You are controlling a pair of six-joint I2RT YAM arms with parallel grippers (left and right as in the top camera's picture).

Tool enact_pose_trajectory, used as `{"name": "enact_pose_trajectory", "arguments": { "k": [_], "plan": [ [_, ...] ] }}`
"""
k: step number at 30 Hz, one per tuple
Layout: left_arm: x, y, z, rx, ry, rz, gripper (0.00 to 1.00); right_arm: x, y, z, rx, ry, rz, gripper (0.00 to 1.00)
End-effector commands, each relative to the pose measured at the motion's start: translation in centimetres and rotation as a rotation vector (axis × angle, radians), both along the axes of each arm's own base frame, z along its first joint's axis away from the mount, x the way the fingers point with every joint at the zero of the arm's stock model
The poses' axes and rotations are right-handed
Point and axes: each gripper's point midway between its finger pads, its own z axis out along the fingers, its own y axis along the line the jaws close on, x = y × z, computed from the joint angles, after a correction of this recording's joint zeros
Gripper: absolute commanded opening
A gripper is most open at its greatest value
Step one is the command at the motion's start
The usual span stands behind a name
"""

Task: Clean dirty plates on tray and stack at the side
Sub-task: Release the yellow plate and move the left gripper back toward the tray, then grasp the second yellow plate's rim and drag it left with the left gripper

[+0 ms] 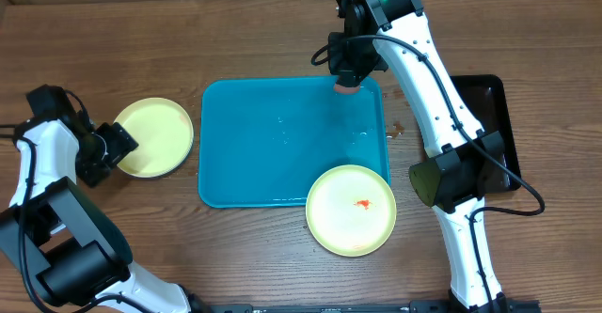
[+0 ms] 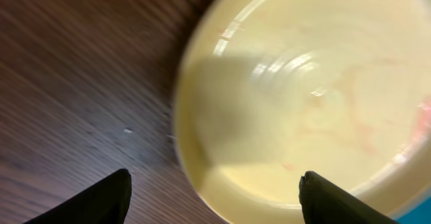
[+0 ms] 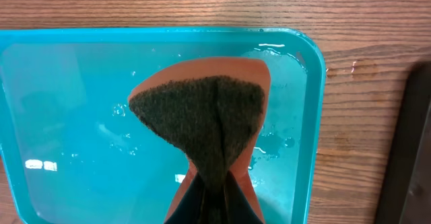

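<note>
A pale yellow plate (image 1: 155,136) lies on the wood left of the teal tray (image 1: 254,144). My left gripper (image 1: 111,149) is at that plate's left edge, open. In the left wrist view the plate (image 2: 303,89) fills the right part of the frame with faint pink streaks, and its near rim sits between my spread fingertips (image 2: 101,198). A second plate (image 1: 351,210) with a red smear overlaps the tray's front right corner. My right gripper (image 1: 348,74) hovers over the tray's far right corner, shut on a folded orange sponge (image 3: 202,113) with a dark scouring face. The tray (image 3: 60,116) is wet.
A narrow black tray (image 1: 494,116) lies right of the teal tray, partly under my right arm, and its edge (image 3: 411,157) shows in the right wrist view. Water drops sit on the wood by the teal tray's right rim.
</note>
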Motion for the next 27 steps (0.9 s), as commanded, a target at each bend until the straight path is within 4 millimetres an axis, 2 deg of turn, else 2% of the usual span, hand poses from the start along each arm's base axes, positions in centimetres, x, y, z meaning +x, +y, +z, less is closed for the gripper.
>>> {"name": "enact_pose_trajectory", "arguments": {
  "k": [1,4,7,11,18,20,25,27],
  "plan": [
    [4.5,-4.1,4.3,-0.188,-0.207,-0.201,0.77,0.3,0.1,1.9,0.026,-0.047,0.002,0.04],
    [6.1,-9.8,7.7,-0.331,-0.324,-0.424,0.79,0.4,0.1,1.9,0.028,-0.051,0.001,0.04],
    [6.0,-15.8,9.4,-0.484,-0.385,-0.598,0.78,0.4,0.1,1.9,0.029,-0.052,0.001,0.04],
    [4.9,-22.2,8.3,-0.510,-0.302,-0.763,0.75,0.4,0.1,1.9,0.028,-0.053,0.002,0.04],
    [3.8,-32.6,6.3,-0.397,-0.244,-1.063,0.72,0.4,0.1,1.9,0.029,-0.054,0.001,0.04],
    [2.7,-35.5,5.8,-0.353,-0.230,-1.186,0.71,0.4,0.1,1.9,0.028,-0.053,0.001,0.04],
    [-0.4,-39.4,4.1,-0.339,-0.178,-1.412,0.72,0.4,0.2,1.9,0.029,-0.054,0.001,0.04],
    [-1.4,-40.3,3.4,-0.352,-0.146,-1.443,0.71,0.4,0.2,1.9,0.029,-0.055,0.001,0.04]
  ]
}}
